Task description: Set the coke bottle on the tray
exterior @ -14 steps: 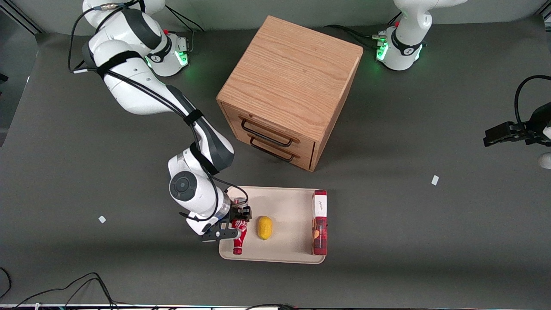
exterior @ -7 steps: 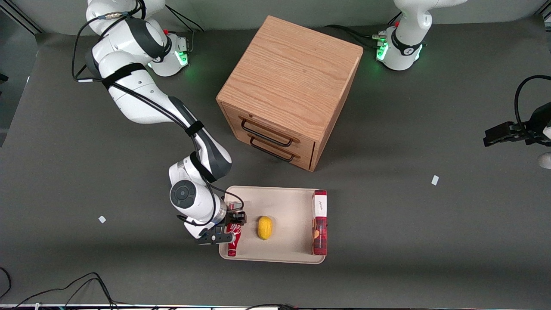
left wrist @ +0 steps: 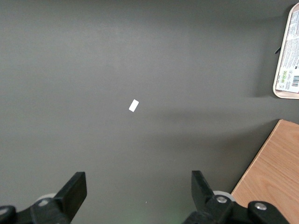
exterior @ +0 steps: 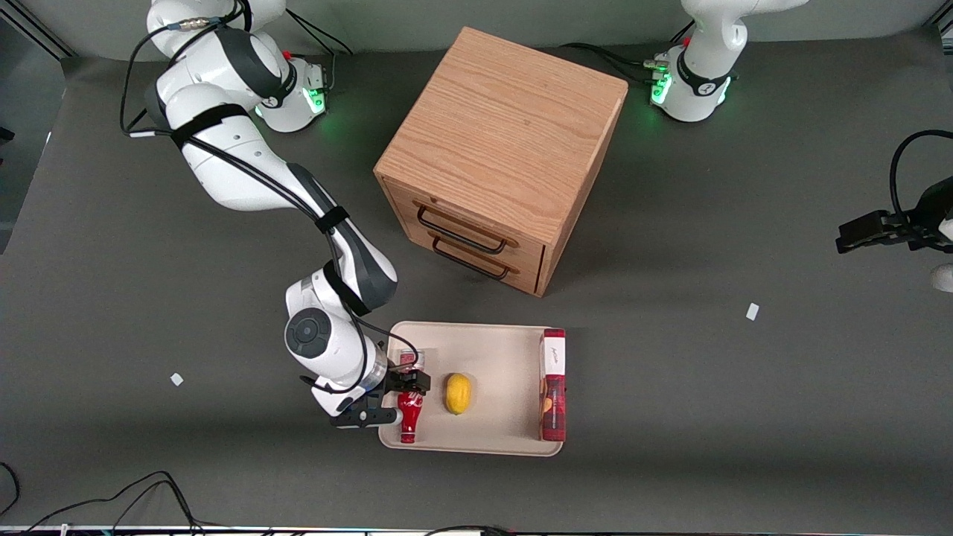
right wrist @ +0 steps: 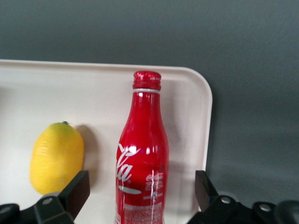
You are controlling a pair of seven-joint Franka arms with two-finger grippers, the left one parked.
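Red and glossy, the coke bottle [right wrist: 142,158] lies flat on the tray [right wrist: 93,88], close along the tray's short rim at the working arm's end of the table, with its neck and cap pointing away from the wrist camera. From the front it shows as a slim red shape [exterior: 408,420] in the tray's corner nearest that camera. The gripper [exterior: 398,400] hangs low over it with its fingers [right wrist: 77,191] spread wide, one on each side of the bottle's body and neither touching it, so the bottle's weight appears to rest wholly on the tray. I judge the placing done in substance: the spread fingers straddling the bottle suggest a release, and what is left is to lift the hand straight up without brushing the bottle, which is round and could roll toward the lemon [exterior: 458,393].

That lemon sits just beside the bottle, nearer the tray's middle, with a strip of bare tray between them. A red box [exterior: 553,394] with a white label lies along the tray's short rim at the parked arm's end, well apart from both. The low rim should stop a gentle roll outward.

Everything rests on a dark grey matte table [exterior: 707,409]. A wooden drawer cabinet [exterior: 499,149] with two black handles stands farther from the front camera than the tray, its drawers shut. Two small white scraps [exterior: 753,311] lie on the table, one toward each end.
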